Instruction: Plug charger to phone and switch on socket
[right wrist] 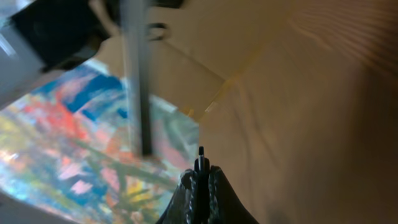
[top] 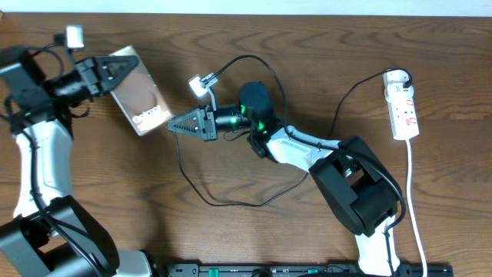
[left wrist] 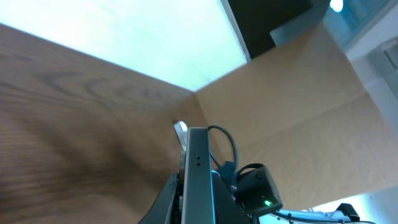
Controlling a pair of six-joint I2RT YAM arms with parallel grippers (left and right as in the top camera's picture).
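Far-left tabletop corner: my left gripper (top: 115,73) clamps phone (top: 140,98).
Tabletop middle: right gripper (top: 175,125) pinches charger (right wrist: 200,160) tip, near phone; unplugged, I reckon.
Right edge: socket (top: 403,108) switch left to do.

The left arm (top: 37,158) rises along the desk's left edge, its wrist bent toward the middle. The left pincer (top: 121,69) is clamped on the edge of the phone (top: 142,98), holding it tilted. The right arm (top: 307,150) stretches leftward from its base, forearm low. The right pincer (top: 172,127) points left, fingers (right wrist: 186,186) pressed together on the charger (right wrist: 200,160) tip, close to the left pincer but apart from it.
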